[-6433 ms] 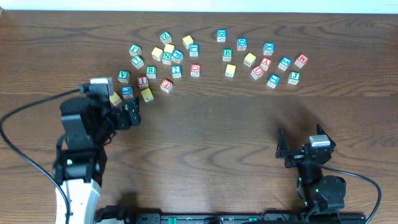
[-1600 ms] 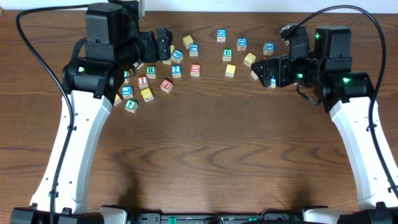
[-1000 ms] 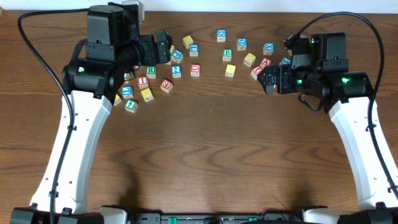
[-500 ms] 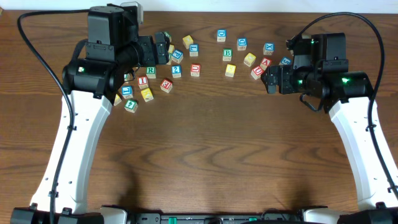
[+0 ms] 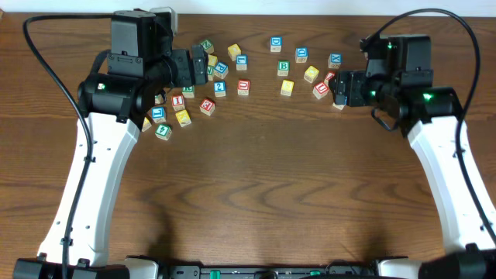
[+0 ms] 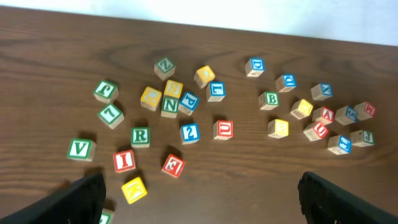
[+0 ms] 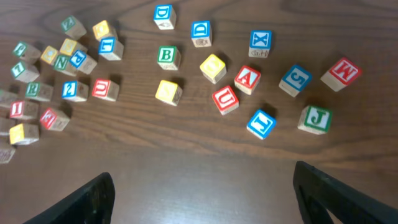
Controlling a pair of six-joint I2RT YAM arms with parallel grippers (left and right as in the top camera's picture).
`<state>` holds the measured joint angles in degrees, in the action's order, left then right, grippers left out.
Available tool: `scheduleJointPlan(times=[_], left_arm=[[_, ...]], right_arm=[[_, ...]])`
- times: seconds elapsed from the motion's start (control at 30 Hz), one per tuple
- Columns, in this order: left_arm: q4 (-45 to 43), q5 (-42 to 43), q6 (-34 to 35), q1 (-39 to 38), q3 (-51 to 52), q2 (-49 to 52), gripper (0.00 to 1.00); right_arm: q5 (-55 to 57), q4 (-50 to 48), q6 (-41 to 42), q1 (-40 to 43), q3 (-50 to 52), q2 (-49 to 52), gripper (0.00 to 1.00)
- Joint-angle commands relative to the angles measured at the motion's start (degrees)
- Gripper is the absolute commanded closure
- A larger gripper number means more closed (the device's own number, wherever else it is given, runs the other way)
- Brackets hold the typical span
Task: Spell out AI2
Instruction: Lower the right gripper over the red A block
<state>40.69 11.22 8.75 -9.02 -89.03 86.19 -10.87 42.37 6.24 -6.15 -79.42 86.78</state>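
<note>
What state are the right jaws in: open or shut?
Open. In the right wrist view the jaws' fingers sit at opposite frame edges, nothing held between them.

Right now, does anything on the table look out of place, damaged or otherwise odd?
Nothing stands out. The letter blocks lie scattered on the far side of the table, none visibly damaged. The left hand and right hand hang open and empty.
</note>
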Motion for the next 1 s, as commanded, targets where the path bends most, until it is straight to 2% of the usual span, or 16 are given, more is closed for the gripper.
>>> scheduleJointPlan(times=[0.0,0.27,0.4,0.7,0.97], left_arm=[[1.09,-3.65,-1.42,0.09,-1.05,-0.04,0.02],[2.97,-7.48,-1.4,0.11,-1.03,-0.02,0.02],[4.83,-8.96,-1.4,0.11,-1.05,-0.02,0.02],[5.84,-9.4,-1.4,0.11,-1.03,-0.02,0.03],[6.69,-9.33,-1.38,0.09,-0.81,0.33,0.02]], right_arm=[[0.22,-1.07,1.49,-0.68,-2.75,5.09,0.15],[4.26,1.75,1.49,-3.39,-13.88,16.33,0.19],[7.34,2.54,3.67,-4.39,-19.34,21.03,0.25],[10.62,-0.81,7.52,-6.45,-19.96,23.93,0.37],[12.83,-0.48,12.31,-6.4,-19.82,25.24,0.36]])
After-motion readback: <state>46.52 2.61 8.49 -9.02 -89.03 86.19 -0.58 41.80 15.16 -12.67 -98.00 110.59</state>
